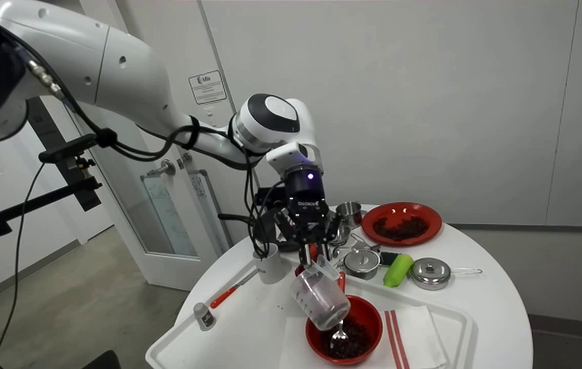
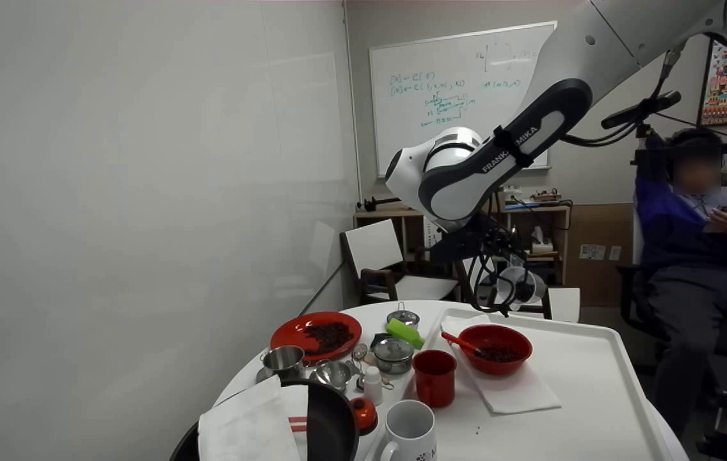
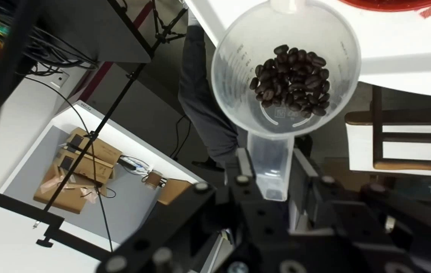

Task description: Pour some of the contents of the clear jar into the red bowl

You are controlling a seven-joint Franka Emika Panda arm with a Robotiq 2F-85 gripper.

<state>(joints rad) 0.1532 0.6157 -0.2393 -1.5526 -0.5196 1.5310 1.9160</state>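
Well, I have the pincer [image 3: 274, 163] partly closed, gripping the tilted jar [image 1: 320, 300] by its handle [image 3: 271, 167], dark beans [image 3: 291, 81] inside; the red bowl [image 2: 495, 337] sits below the pincer.

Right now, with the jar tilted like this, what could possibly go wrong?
Beans may miss the red bowl and land on the tray: the wrist view shows only the bowl's edge, off-centre. The clear jar might twist, since the fingers hold only its handle. Lowering it could bump the spoon in the bowl.
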